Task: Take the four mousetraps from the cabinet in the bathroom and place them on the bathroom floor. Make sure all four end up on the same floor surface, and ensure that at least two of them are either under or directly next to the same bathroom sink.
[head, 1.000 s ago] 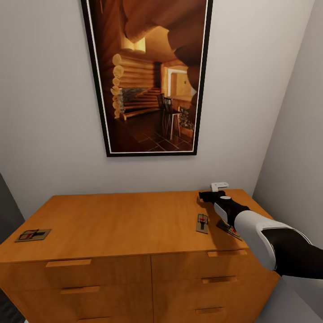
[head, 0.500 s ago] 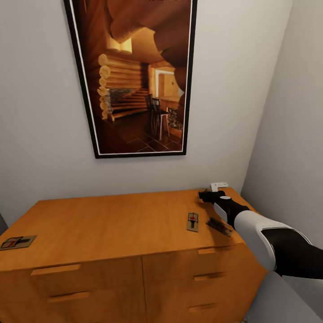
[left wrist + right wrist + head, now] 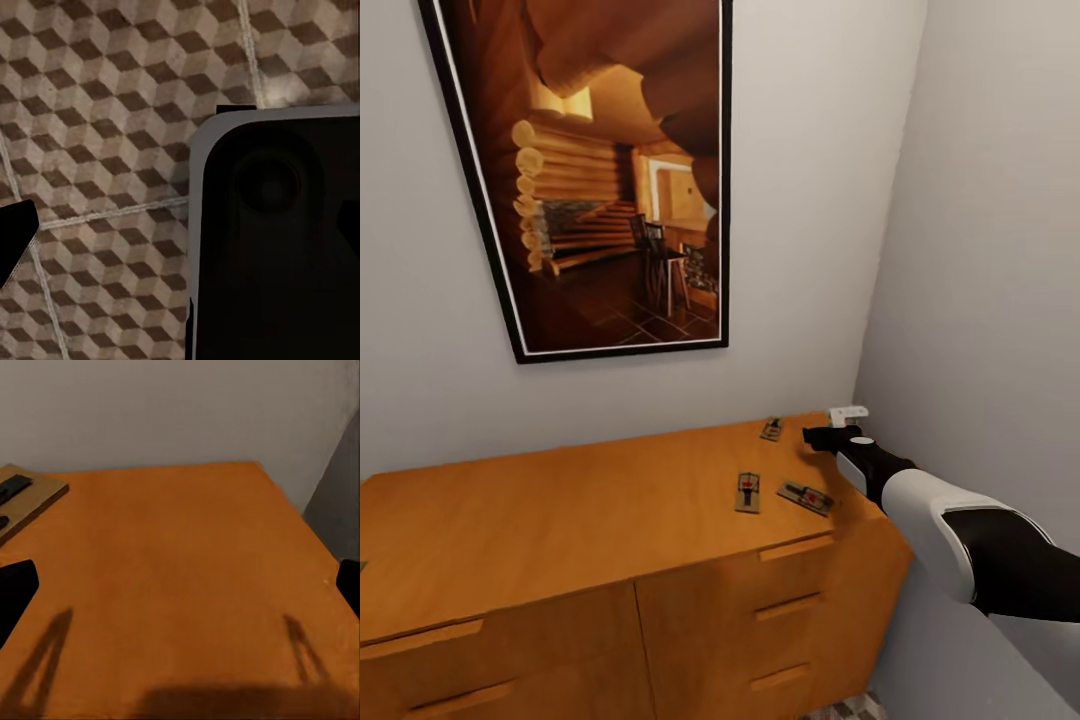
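Grey walls (image 3: 980, 200) meet in a corner behind the cabinet (image 3: 580, 520), and a large black-framed picture (image 3: 600, 170) of a log-cabin interior is hung on the back wall above it. Orange-brown wood makes up the cabinet's flat top, and slim bar handles (image 3: 796, 547) are seen on its drawer fronts.

Three mousetraps are seen lying on the cabinet top toward its right end: one mousetrap (image 3: 748, 492) near the front edge, a second mousetrap (image 3: 806, 496) just beside it to the right, and a third mousetrap (image 3: 771, 430) further back, near the wall. In the right wrist view the corner of a mousetrap (image 3: 22, 499) is seen at the edge of the cabinet top (image 3: 187, 585).

The right arm (image 3: 950, 535) is extended over the cabinet's right end, with the right gripper (image 3: 828, 437) held above the wood close to the back corner. Its dark fingertips (image 3: 15, 592) are seen spread wide apart with nothing between them.

In the left wrist view the bathroom floor (image 3: 112, 112), tiled in a brown and cream cube pattern, is seen below, partly covered by the robot's dark base (image 3: 277, 240). One dark fingertip of the left gripper (image 3: 15, 236) is seen at the edge; whether this gripper is spread or closed cannot be told
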